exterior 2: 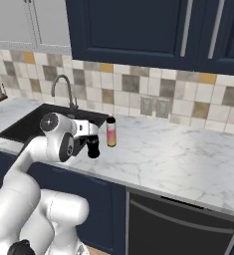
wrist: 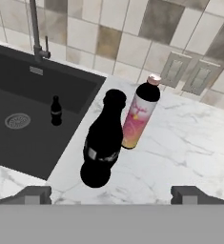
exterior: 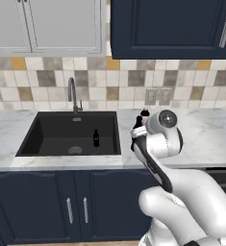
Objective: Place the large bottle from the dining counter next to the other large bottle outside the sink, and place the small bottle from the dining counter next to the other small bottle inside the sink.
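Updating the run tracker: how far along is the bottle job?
Done: the black bottle stands on the worktop beside the pink bottle, outside the sink. In hand: nothing; the gripper is open, just in front of the black bottle. Left: the small bottle's trip; the tiny dark bottle stands alone in the sink.

Pinkish-red bottle [exterior 2: 111, 132] stands just beside black bottle [exterior 2: 93, 147] on worktop [exterior 2: 188, 149].

The white arm rises folded, elbow high, wrist bent forward. Its claw [wrist: 111, 194] stands wide apart, tips at five and seven o'clock, gripping nothing.
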{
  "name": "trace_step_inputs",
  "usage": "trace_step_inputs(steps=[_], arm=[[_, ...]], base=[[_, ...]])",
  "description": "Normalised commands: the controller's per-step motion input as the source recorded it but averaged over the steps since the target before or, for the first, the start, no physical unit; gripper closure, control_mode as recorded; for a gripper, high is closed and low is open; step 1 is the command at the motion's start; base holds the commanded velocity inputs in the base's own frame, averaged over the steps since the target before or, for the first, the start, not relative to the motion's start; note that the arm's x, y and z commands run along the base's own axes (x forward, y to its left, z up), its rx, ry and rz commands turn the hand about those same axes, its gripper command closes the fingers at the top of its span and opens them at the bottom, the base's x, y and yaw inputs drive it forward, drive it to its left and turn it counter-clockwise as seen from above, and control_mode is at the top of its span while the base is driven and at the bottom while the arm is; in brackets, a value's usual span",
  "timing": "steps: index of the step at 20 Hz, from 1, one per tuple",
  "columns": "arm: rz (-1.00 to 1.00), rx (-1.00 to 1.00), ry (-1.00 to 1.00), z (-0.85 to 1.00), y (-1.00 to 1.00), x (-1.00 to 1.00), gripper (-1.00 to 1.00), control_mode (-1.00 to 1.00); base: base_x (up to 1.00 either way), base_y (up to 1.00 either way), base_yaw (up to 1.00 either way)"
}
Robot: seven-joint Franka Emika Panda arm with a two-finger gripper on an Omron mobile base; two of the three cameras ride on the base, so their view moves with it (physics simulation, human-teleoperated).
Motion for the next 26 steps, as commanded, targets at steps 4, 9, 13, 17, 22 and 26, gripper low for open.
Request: trace_step_inputs(steps=[4, 9, 13, 17, 22, 26], arm=[[0.0, 0.07, 0.0, -0.01, 0.0, -0.16, -1.0, -1.0], [0.0, 0.01, 0.0, 0.0, 0.0, -0.19, -1.0, 1.0], [0.0, 0.0, 0.0, 0.0, 0.0, 0.0, -1.0, 1.0], [0.0, 0.0, 0.0, 0.0, 0.0, 0.0, -1.0, 1.0], [0.0, 0.0, 0.0, 0.0, 0.0, 0.0, -1.0, 1.0], [0.0, 0.0, 0.0, 0.0, 0.0, 0.0, -1.0, 1.0]], base=[[0.0, 0.0, 0.0], [-0.34, 0.0, 0.0], [-0.92, 0.0, 0.0], [-0.52, 0.0, -0.05], [-0.04, 0.0, -0.44], [0.0, 0.0, -0.63]])
